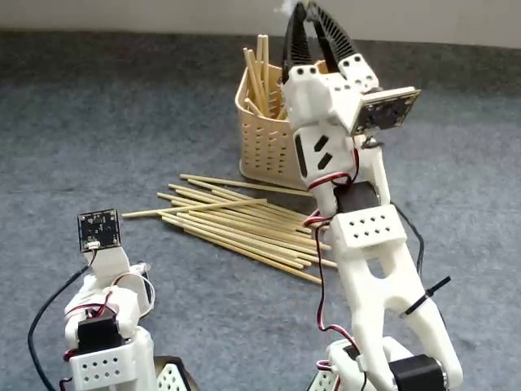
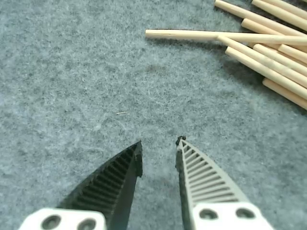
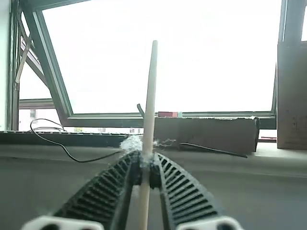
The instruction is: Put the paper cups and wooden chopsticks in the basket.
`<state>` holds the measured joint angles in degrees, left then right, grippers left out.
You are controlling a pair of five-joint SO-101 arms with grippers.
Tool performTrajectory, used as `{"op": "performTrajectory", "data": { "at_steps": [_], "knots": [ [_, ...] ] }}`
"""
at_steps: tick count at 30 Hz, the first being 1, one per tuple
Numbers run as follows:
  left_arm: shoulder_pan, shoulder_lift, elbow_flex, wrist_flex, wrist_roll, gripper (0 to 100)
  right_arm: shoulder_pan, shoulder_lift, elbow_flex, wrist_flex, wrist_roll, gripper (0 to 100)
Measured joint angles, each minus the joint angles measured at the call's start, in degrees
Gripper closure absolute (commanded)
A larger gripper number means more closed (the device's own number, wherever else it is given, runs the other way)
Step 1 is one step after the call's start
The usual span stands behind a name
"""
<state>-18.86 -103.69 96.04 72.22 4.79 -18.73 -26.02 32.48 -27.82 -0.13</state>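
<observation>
A cream perforated basket (image 1: 262,151) stands at the back of the table with several wooden chopsticks (image 1: 259,73) upright in it. More chopsticks (image 1: 244,224) lie in a loose pile in front of it, and their ends (image 2: 268,52) show in the left wrist view. My right gripper (image 1: 303,10) is raised above the basket, pointing up, and is shut (image 3: 146,165) on one chopstick (image 3: 151,96) that stands upright between its fingers. At the near left, my left gripper (image 2: 159,142) hangs open just over bare carpet, short of the pile.
Grey carpet (image 1: 98,122) covers the table, with free room to the left of the pile and basket. The right arm's body (image 1: 366,236) stands over the right end of the pile. A window and sill (image 3: 192,57) lie behind the raised gripper.
</observation>
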Motion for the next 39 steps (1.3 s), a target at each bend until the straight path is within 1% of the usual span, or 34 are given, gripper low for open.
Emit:
{"op": "performTrajectory", "data": {
  "at_steps": [4,7,11,16,17,20,22,27,32,39],
  "knots": [
    [0.0,0.0,0.0,0.0,0.0,87,0.0,1.6,-1.3,-0.1,0.0,99.2],
    [0.0,0.0,0.0,0.0,0.0,87,0.0,6.7,-2.5,-0.7,0.0,99.2],
    [0.0,0.0,0.0,0.0,0.0,87,0.3,12.6,-3.4,-6.4,0.0,99.3],
    [0.0,0.0,0.0,0.0,0.0,87,0.4,12.7,-1.3,-10.5,0.0,98.7],
    [0.0,0.0,0.0,0.0,0.0,87,0.4,12.7,0.0,-10.5,0.0,96.8],
    [0.0,0.0,0.0,0.0,0.0,87,0.4,10.7,4.7,-10.5,0.0,87.2],
    [0.0,0.0,0.0,0.0,0.0,87,0.4,8.3,7.7,-10.5,0.0,86.1],
    [0.0,0.0,0.0,0.0,0.0,87,0.4,0.5,12.5,-4.9,0.0,86.5],
    [0.0,0.0,0.0,0.0,0.0,87,0.3,-9.9,15.3,-1.9,0.0,86.5],
    [0.0,0.0,0.0,0.0,0.0,87,-2.4,-25.8,23.5,13.5,0.0,86.5]
  ]
}}
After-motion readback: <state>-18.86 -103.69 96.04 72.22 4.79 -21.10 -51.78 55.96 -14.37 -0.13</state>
